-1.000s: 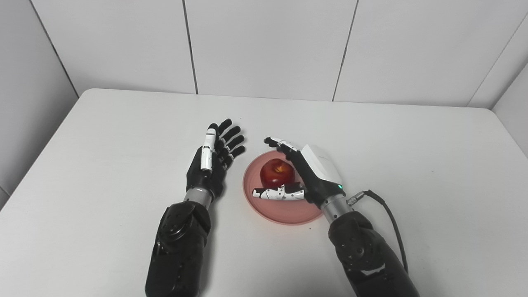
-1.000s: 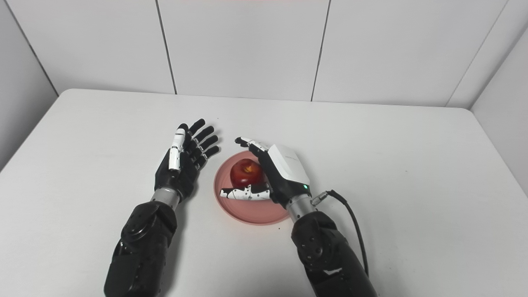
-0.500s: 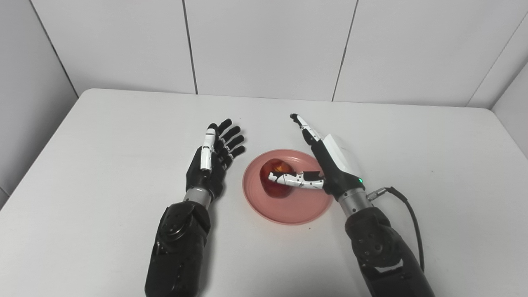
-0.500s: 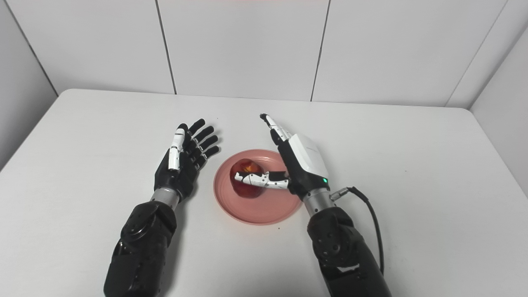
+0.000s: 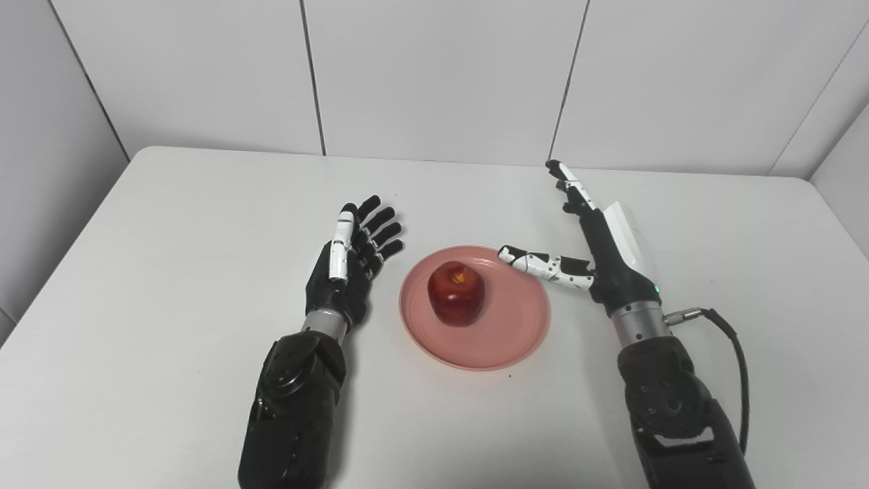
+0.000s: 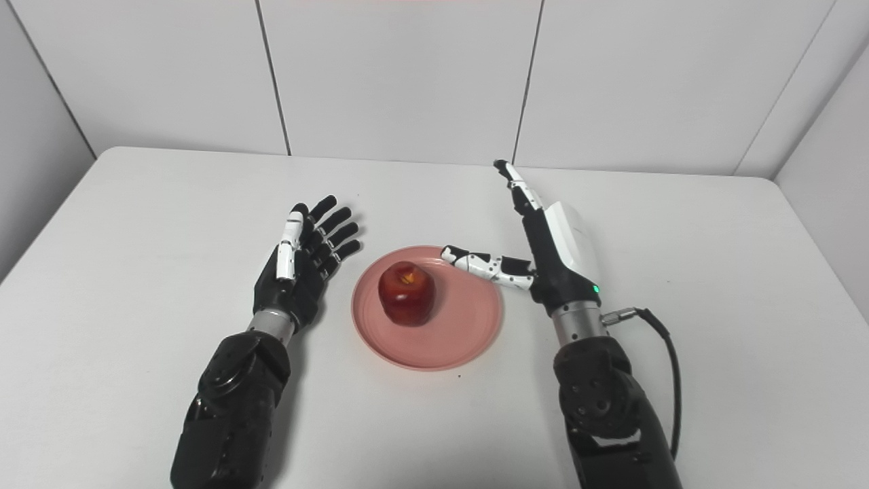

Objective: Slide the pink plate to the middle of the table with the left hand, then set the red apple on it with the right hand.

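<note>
A pink plate (image 5: 506, 333) lies near the middle of the white table. A red apple (image 5: 457, 293) stands upright on the plate's left half, stem dimple up, with nothing touching it. My right hand (image 5: 597, 238) is open to the right of the plate, fingers stretched toward the back wall and thumb reaching left over the plate's far right rim. My left hand (image 5: 349, 261) is open just left of the plate, fingers spread and pointing away, clear of the rim. The same plate (image 6: 461, 333) and apple (image 6: 406, 293) show in the right eye view.
The white table (image 5: 170, 224) has rounded far corners and ends at white panelled walls (image 5: 434, 75). A black cable (image 5: 730, 339) loops from my right wrist over the table on the right.
My right hand has let go of the apple, opened and drawn back to the right, off the plate. The apple stays on the plate. The left hand has not moved.
</note>
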Available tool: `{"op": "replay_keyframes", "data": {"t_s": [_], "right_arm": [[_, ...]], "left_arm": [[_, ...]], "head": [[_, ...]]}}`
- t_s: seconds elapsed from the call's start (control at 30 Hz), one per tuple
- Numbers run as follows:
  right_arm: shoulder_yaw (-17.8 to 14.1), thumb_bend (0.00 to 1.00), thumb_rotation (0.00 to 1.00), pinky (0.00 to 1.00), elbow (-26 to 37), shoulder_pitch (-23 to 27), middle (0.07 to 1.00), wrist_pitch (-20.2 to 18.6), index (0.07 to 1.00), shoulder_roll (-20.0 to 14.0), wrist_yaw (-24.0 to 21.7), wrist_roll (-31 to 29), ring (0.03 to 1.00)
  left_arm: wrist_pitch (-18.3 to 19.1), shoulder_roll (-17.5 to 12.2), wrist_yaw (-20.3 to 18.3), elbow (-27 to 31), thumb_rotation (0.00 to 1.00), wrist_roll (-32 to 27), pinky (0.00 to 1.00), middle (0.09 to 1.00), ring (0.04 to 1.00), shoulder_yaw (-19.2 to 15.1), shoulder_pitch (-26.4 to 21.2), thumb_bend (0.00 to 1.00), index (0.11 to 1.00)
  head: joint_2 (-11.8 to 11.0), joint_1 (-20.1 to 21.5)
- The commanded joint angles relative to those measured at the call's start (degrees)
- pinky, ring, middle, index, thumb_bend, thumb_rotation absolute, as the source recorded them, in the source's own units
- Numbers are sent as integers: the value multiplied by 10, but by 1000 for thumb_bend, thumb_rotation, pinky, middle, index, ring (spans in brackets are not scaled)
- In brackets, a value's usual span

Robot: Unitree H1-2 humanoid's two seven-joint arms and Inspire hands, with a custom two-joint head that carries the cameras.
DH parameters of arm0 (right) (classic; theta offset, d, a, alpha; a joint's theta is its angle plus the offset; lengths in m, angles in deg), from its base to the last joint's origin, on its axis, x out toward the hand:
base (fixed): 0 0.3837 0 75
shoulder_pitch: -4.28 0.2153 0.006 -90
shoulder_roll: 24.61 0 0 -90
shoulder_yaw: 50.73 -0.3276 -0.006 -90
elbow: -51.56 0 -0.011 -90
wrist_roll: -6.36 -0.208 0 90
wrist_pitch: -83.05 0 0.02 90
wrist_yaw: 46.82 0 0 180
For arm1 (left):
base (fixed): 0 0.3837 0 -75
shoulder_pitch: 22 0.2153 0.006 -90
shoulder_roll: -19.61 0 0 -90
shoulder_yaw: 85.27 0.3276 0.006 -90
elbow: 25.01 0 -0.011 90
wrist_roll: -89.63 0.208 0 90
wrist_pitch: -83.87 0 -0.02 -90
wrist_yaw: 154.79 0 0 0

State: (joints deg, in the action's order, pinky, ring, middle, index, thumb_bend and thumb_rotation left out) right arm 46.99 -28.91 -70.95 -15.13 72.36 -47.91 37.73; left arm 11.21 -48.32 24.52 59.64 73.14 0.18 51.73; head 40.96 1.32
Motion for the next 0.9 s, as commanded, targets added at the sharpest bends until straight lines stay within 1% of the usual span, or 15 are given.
{"op": "replay_keyframes", "data": {"t_s": [0.0,0.1,0.17,0.33,0.5,0.6,0.63,0.67,0.73,0.8,0.87], "right_arm": [[-14,1000,615,816,22,10,908,16,916,-4,17,-9,888],[-24,1000,627,828,22,8,908,13,918,-5,18,-15,893],[-34,1000,642,822,24,6,903,1,918,-7,19,-12,886],[-55,1000,685,799,21,2,893,-16,922,-6,22,-14,868],[-63,1000,723,780,15,-3,879,-26,911,-2,28,-14,850],[-66,1000,778,786,14,-8,875,-39,906,3,28,-18,850],[-66,1000,796,785,14,-9,874,-40,907,4,28,-17,850],[-64,984,840,780,10,-11,877,-36,905,5,30,-16,848],[-62,972,864,777,2,-15,878,-28,905,6,35,-15,847],[-62,931,902,772,-4,-18,882,-23,897,8,37,-20,847],[-63,908,917,778,-6,-20,885,-23,896,11,36,-25,852]], "left_arm": [[2,-1,-2,-5,1000,-1,831,860,843,-1,-8,393,855],[1,-1,-2,-5,1000,0,827,857,840,-1,-8,391,851],[0,-2,-4,-5,1000,0,830,858,841,-1,-8,392,851],[-1,-4,-7,-7,1000,-1,836,859,844,-3,-8,394,852],[-1,-4,-7,-5,1000,1,837,857,843,-2,-7,396,851],[-1,-4,-7,-5,1000,2,839,858,844,-2,-7,395,850],[-1,-4,-7,-4,1000,2,839,858,844,-2,-7,395,851],[-1,-4,-8,-5,1000,1,839,860,846,-2,-7,396,853],[-2,-5,-10,-5,1000,0,840,862,847,-2,-7,397,854],[-3,-6,-11,-5,1000,0,844,864,849,-2,-7,396,857],[-3,-6,-11,-4,1000,1,846,865,851,-1,-6,395,858]], "head": [[0,-1],[0,-1],[0,0],[0,1],[0,1],[0,1],[0,1],[0,-1],[0,-2],[0,-2],[0,-3]]}}
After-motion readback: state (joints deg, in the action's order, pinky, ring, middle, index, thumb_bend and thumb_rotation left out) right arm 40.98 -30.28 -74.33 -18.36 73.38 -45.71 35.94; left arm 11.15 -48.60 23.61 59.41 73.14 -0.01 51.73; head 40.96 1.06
